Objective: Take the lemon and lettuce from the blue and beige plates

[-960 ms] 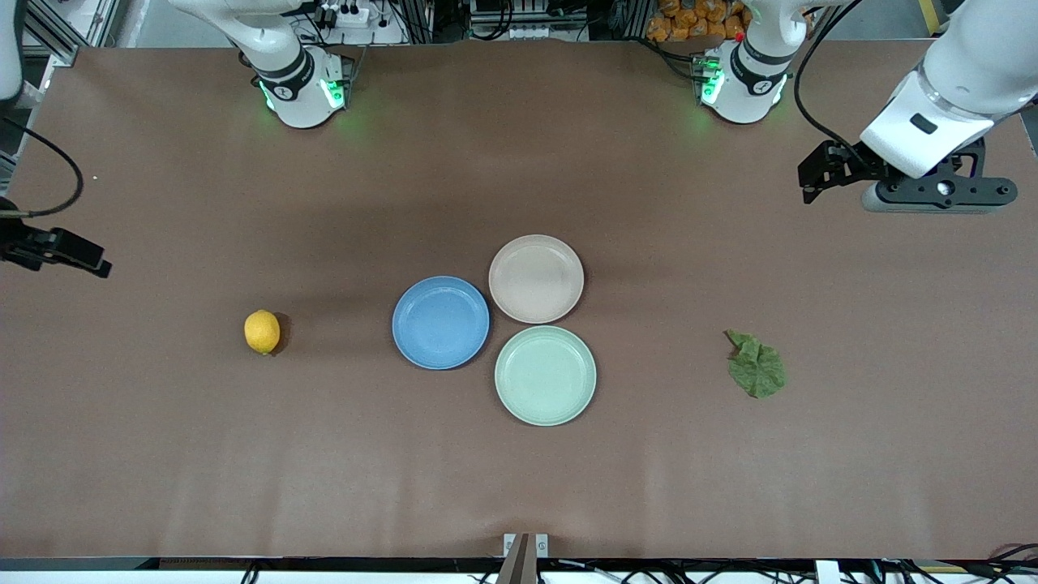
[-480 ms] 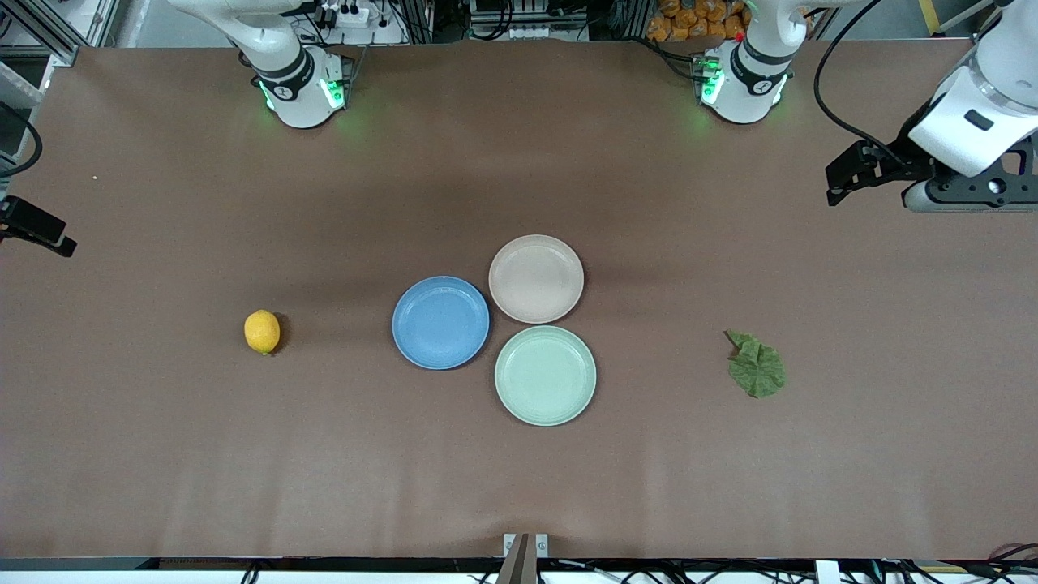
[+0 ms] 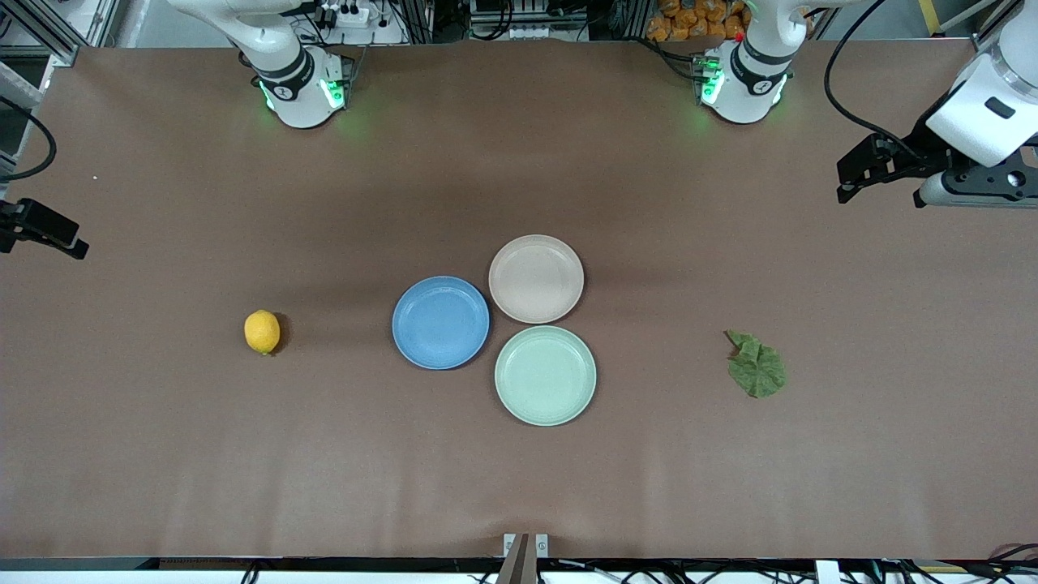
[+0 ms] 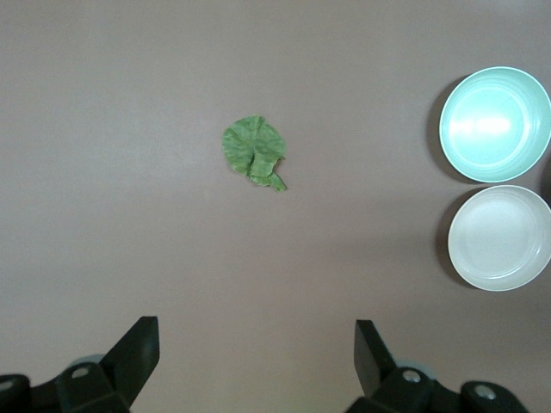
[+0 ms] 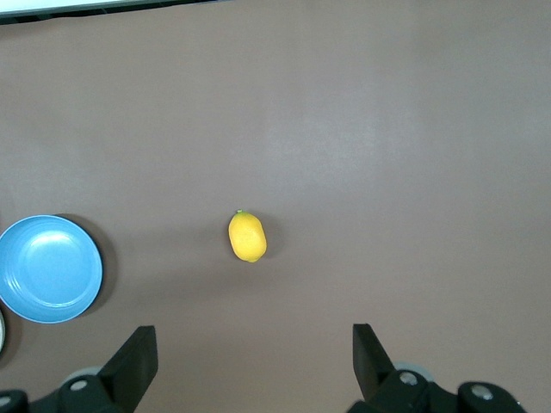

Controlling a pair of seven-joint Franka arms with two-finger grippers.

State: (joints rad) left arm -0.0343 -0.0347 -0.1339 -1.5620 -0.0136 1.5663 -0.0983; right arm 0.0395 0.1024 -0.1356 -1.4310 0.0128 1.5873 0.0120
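The lemon (image 3: pixel 262 332) lies on the bare table, toward the right arm's end from the blue plate (image 3: pixel 440 322). The lettuce (image 3: pixel 757 365) lies flat on the table toward the left arm's end. The blue plate and the beige plate (image 3: pixel 536 278) touch and hold nothing. My left gripper (image 3: pixel 973 188) is open, high over bare table at its end. In the left wrist view its jaws (image 4: pixel 256 331) stand wide apart, well away from the lettuce (image 4: pixel 253 153). My right gripper (image 3: pixel 45 231) is open at the table's edge; its wrist view shows the jaws (image 5: pixel 255 337) apart from the lemon (image 5: pixel 247 237).
A pale mint-green plate (image 3: pixel 545 375) touches both other plates, nearer to the front camera, and holds nothing. The arm bases (image 3: pixel 298 85) (image 3: pixel 742 77) stand along the table's back edge. The brown tabletop (image 3: pixel 519 470) surrounds the plates.
My left gripper has drawn away toward its end of the table. My right gripper has pulled back toward its table edge. Lemon, lettuce and plates have not moved.
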